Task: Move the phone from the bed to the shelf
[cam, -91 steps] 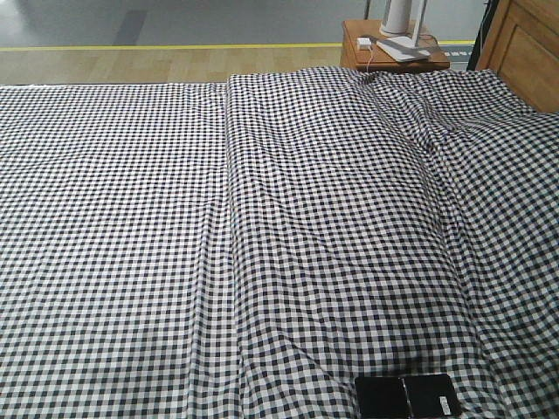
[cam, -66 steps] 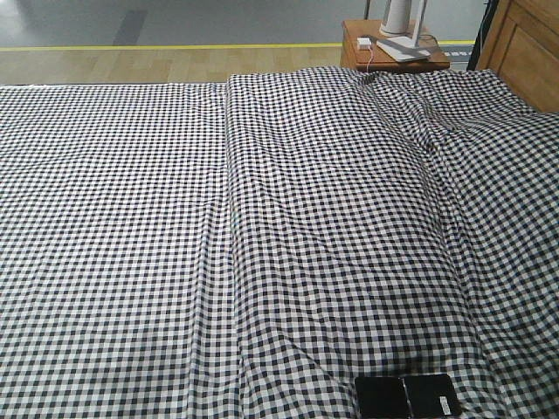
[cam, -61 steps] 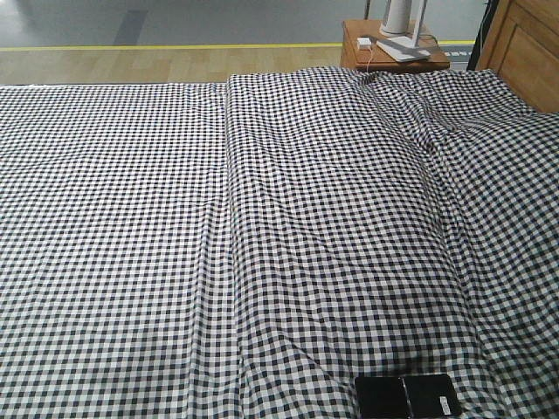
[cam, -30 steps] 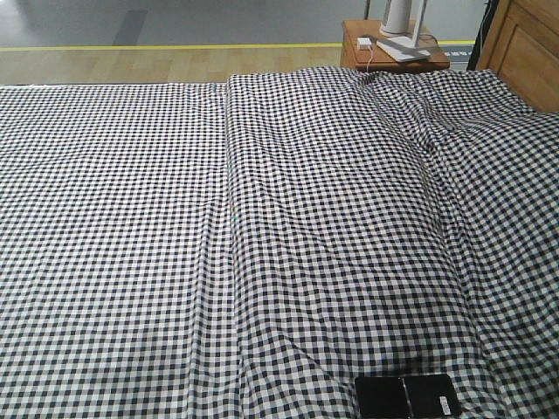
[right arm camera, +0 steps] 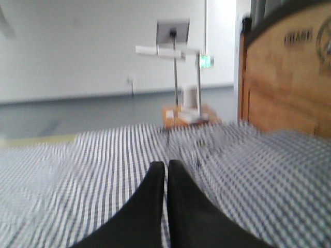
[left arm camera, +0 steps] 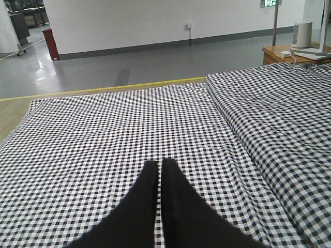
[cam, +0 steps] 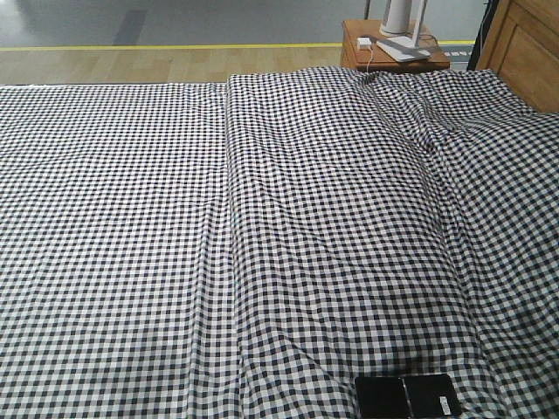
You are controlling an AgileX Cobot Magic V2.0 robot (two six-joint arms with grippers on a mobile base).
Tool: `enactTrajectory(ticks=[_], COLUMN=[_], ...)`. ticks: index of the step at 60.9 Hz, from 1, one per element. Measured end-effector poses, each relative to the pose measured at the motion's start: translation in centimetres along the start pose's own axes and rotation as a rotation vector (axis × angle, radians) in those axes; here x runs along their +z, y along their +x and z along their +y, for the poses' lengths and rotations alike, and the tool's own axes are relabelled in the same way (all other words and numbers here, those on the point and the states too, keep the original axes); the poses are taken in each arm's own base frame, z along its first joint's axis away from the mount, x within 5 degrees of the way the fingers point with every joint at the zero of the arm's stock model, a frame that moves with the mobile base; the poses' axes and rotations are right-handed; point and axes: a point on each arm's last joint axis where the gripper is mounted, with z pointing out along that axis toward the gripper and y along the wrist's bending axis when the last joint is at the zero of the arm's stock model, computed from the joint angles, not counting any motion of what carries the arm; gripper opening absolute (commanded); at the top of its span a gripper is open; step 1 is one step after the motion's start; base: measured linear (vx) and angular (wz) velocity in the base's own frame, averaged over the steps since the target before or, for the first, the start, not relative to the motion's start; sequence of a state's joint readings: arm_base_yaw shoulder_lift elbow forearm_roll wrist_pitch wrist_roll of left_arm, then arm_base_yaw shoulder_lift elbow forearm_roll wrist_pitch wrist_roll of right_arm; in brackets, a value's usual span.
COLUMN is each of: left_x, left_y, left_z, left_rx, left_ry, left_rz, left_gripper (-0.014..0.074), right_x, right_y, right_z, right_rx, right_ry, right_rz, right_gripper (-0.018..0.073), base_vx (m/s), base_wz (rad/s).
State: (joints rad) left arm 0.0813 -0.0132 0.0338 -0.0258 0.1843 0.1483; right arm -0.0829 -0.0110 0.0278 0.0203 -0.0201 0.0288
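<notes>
The black phone (cam: 407,395) lies flat on the gingham bed (cam: 262,244) at the bottom right of the front view, its seam across the middle and a small white sticker at its right end. Neither gripper shows in the front view. In the left wrist view my left gripper (left arm camera: 159,164) is shut with nothing in it, hovering over the checked cloth (left arm camera: 129,129). In the blurred right wrist view my right gripper (right arm camera: 166,165) is shut and empty above the bed (right arm camera: 103,160). The phone is in neither wrist view. The shelf is out of view.
An orange-brown bedside table (cam: 354,51) with a white lamp base and a grey device stands beyond the bed's far right corner. The wooden headboard (cam: 524,52) (right arm camera: 279,88) rises at the right. Wood floor with a yellow line lies beyond the bed.
The front view is unchanged; the phone has stayed in place.
</notes>
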Motion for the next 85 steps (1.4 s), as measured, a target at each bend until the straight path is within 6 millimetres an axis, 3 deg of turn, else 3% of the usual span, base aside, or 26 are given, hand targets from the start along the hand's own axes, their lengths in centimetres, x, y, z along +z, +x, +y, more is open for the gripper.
enactTrajectory(ticks=[14,26,36,47,53,62,70,81,85], left_x=[0.0,0.0,0.0,0.0,0.0,0.0,0.0,0.0,0.0], left_y=[0.0,0.0,0.0,0.0,0.0,0.0,0.0,0.0,0.0], left_z=[0.0,0.0,0.0,0.0,0.0,0.0,0.0,0.0,0.0], left_rx=[0.0,0.0,0.0,0.0,0.0,0.0,0.0,0.0,0.0], left_ry=[0.0,0.0,0.0,0.0,0.0,0.0,0.0,0.0,0.0], left_rz=[0.0,0.0,0.0,0.0,0.0,0.0,0.0,0.0,0.0], left_gripper=[0.0001,0.0001,0.0001,0.0001,0.0001,0.0001,0.0001,0.0001,0.0001], right_x=[-0.6,-2.4,-2.2,1.2,3.8,7.2,9.0,9.7,9.7], right_y=[-4.0,-11.8,-17.5,-21.2,-21.3,-19.4,-17.7,-17.0,-17.0], right_z=[0.1,0.5,0.8,1.1,1.1,1.0,0.9,0.9,0.9], right_rx=[0.0,-0.027,-0.056,-0.062,-0.064,-0.064,-0.064,-0.064,-0.064], right_ry=[-0.01,-0.013,-0.008,-0.007,-0.007,-0.005,-0.004,-0.004,-0.004], right_rz=[-0.329,-0.526,-0.499,-0.26,-0.098,0.122,0.272,0.326,0.321], right_gripper=[-0.0006,-0.0006,-0.0006,0.0004,0.0032,0.0142,0.0356,0.0707,0.0728], base_vx=[0.0,0.0,0.0,0.0,0.0,0.0,0.0,0.0,0.0], base_wz=[0.0,0.0,0.0,0.0,0.0,0.0,0.0,0.0,0.0])
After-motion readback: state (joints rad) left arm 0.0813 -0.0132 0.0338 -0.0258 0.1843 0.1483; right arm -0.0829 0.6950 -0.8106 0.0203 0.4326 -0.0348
